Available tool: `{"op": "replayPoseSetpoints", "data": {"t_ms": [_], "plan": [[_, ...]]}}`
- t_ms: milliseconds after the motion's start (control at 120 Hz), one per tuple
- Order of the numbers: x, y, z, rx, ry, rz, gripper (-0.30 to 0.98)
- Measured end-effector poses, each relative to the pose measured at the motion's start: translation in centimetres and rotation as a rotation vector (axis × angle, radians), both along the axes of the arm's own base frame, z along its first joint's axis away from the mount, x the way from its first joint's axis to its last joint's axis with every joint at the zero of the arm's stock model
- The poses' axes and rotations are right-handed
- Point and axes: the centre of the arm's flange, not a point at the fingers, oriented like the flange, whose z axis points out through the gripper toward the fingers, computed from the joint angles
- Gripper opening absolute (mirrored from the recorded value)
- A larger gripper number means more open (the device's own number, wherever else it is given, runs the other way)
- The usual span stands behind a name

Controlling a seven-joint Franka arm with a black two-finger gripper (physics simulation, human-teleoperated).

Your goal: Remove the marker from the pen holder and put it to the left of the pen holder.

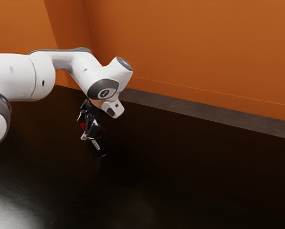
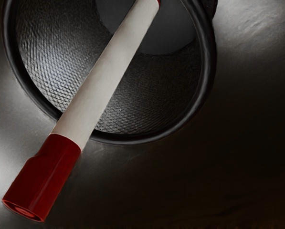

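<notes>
Marker aslant, long axis crossing pen holder rim, red end outward. One each. Pincer: wide or narrow, can't tell.

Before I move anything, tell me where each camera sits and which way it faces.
Exterior view: sits at the arm's side, facing the dark table and orange wall; my arm and gripper show, coming from the exterior view's left.
Wrist view: rides at the arm's end, looking down into the pen holder, the marker slanting across its rim.
Shared: pen holder and marker.
</notes>
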Motion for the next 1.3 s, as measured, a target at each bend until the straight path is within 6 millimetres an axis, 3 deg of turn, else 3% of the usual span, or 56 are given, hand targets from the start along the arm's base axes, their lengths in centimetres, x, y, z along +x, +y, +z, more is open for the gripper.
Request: {"op": "replayPoseSetpoints", "data": {"t_ms": [208, 467, 817, 1300], "plan": [[-1.1, 2.2, 0.8, -0.028, 0.03, -0.035, 0.69], [-0.7, 3.7, 0.2, -0.07, 0.042, -0.093, 0.65], [0.9, 2.8, -0.5, -0.107, 0.019, -0.195, 0.49], [1.7, 1.8, -0.9, -0.128, 0.025, -0.259, 0.14]]}}
